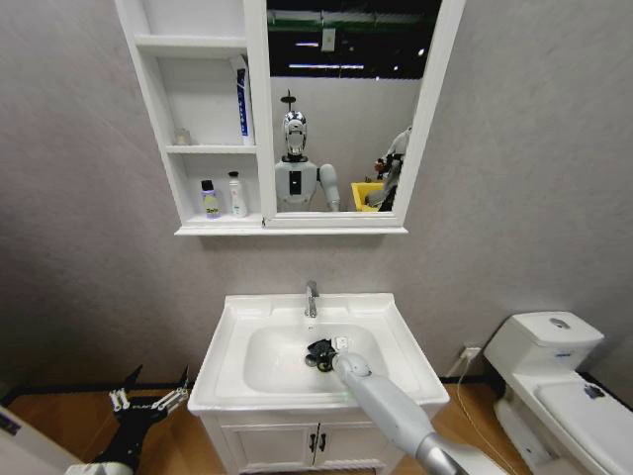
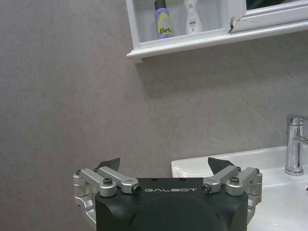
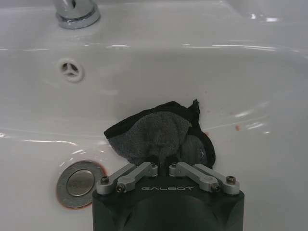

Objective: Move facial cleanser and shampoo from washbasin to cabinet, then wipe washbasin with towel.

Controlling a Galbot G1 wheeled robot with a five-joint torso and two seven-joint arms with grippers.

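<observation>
Black towel: bunched and pinched between the fingers of the right gripper, lying on the white floor of the bowl just ahead of the gripper body.
Right gripper: down inside the washbasin, fingers drawn close together on the cloth; in the head view it sits mid-bowl, in front of the tap.
Drain: just beside the right gripper, touching neither it nor the towel.
Tap: beyond the towel, at the back rim; overflow hole between tap and cloth.
Left gripper: parked low beside the basin's outer edge, fingers spread wide, holding nothing.
Cabinet: on the wall well above both grippers; two bottles stand in its lowest compartment.
</observation>
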